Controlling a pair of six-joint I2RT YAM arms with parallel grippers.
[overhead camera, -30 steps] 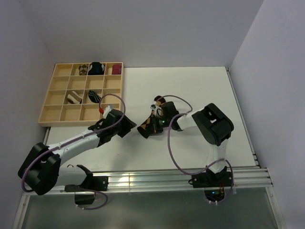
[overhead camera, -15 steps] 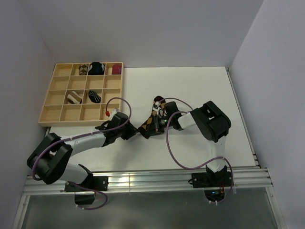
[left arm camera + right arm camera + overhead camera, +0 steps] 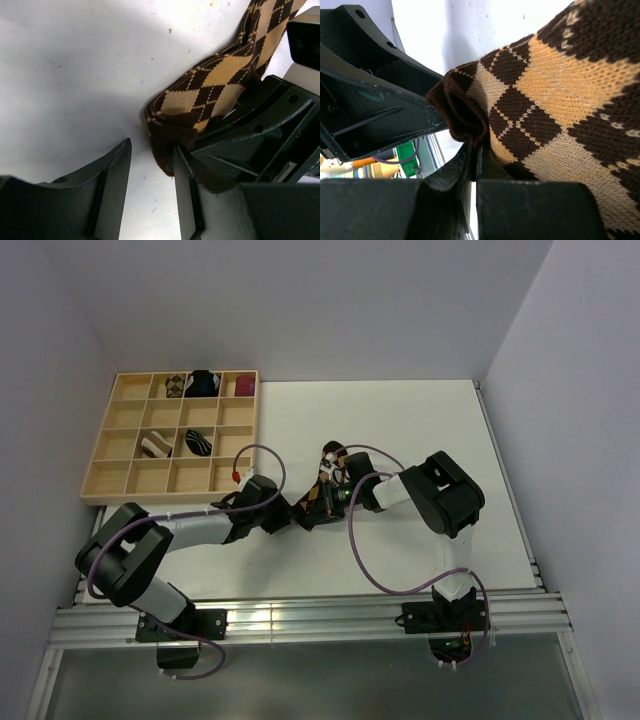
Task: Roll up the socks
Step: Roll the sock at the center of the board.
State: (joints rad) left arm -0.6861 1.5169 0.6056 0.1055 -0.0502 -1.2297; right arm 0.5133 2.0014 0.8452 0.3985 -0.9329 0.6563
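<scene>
Argyle sock (image 3: 215,87), brown-and-tan, on table (image 3: 75,75): cuff end pinched by right gripper (image 3: 474,152); left gripper (image 3: 151,155) jaws parted alongside.

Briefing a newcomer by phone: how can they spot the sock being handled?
On the white table, look right of the wooden tray, toward the middle. The brown-and-tan argyle sock lies there, pinched by the right gripper; unlike the tray's socks, it's on bare tabletop.

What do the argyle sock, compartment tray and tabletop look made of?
Argyle sock: knitted yarn, matte and soft; stitch loops show close up.
Compartment tray: pale wood, seemingly unvarnished; even tan, no gloss.
Tabletop: smooth white hard sheet, laminate or painted board, cannot tell which; few small specks.
</scene>
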